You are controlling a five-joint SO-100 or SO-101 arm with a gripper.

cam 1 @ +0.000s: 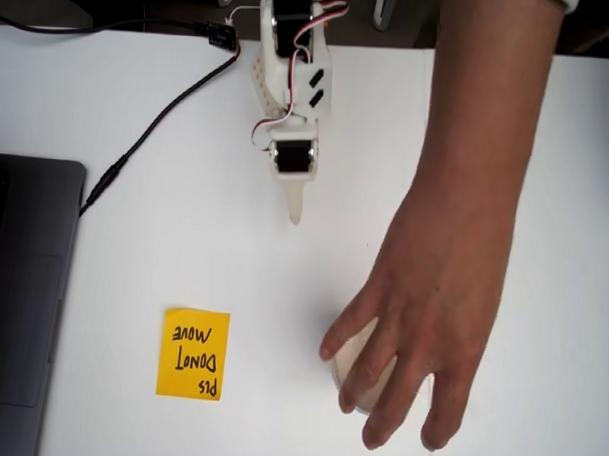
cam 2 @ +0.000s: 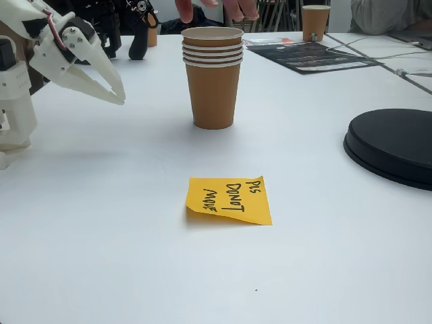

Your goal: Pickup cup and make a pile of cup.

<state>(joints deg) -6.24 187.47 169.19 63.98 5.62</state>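
Nearest the camera in a fixed view, at lower centre, an orange sticky note [cam 2: 229, 200] is seen on the white table [cam 2: 101, 256], with "PLS DONOT MOVE" handwritten in black. Behind it, at upper centre, the pile of cup [cam 2: 212, 77] stands upright: brown paper cups are nested, and four stacked rims can be counted. No print can be read on the wall. Fingertips of a hand [cam 2: 216, 8] are seen just above its rim. At upper left the white gripper [cam 2: 116, 94] is held empty, well apart from the pile; its jaws appear nearly closed. A round black disc [cam 2: 395, 145] lies at right. Farther back, another cup [cam 2: 315, 22] stands on the same table.

In a fixed view from above, the hand [cam 1: 432, 313] covers the pile [cam 1: 352, 365] at lower right.
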